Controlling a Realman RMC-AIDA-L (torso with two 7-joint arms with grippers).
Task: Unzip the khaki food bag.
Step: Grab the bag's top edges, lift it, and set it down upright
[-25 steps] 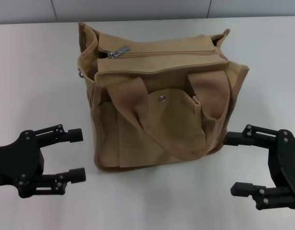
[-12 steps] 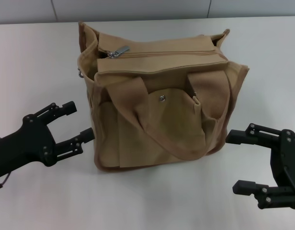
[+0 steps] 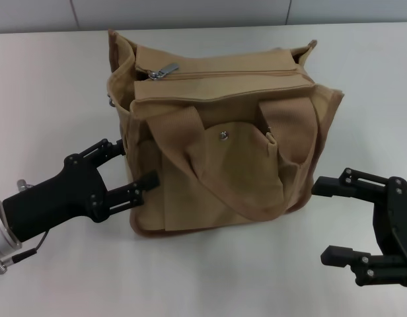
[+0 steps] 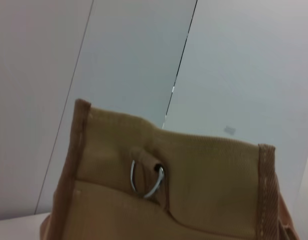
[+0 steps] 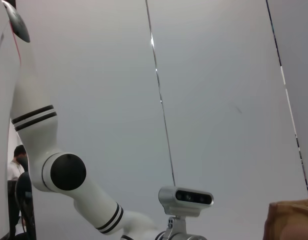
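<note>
A white desk (image 3: 51,86) runs back to a pale panelled wall, and the bag (image 3: 220,139) stands upright in the middle of it, front pocket facing the robot.

The left gripper (image 3: 133,169) is at the bag's lower left corner with its 2 black fingers spread apart. The upper finger (image 3: 101,150) lies along the bag's left side panel, and the lower finger's tip reaches across the front face near the bottom; contact with the cloth looks likely but cannot be confirmed. It holds nothing. The left wrist view looks up the bag's end panel, where a small metal ring (image 4: 146,181) hangs from the cloth just below the brown-piped top edge.

The right gripper (image 3: 329,221) is raised above the desk just right of the bag's lower right corner, fingers wide apart and empty, its upper finger close to the cloth but clear of it.

The zipper (image 3: 223,74) runs shut along the bag's top, with the silver pull (image 3: 165,70) lying at its left end. The 2 handles (image 3: 256,172) droop over the front, framing the pocket flap and its snap (image 3: 223,135). With the top shut, the inside is hidden.
</note>
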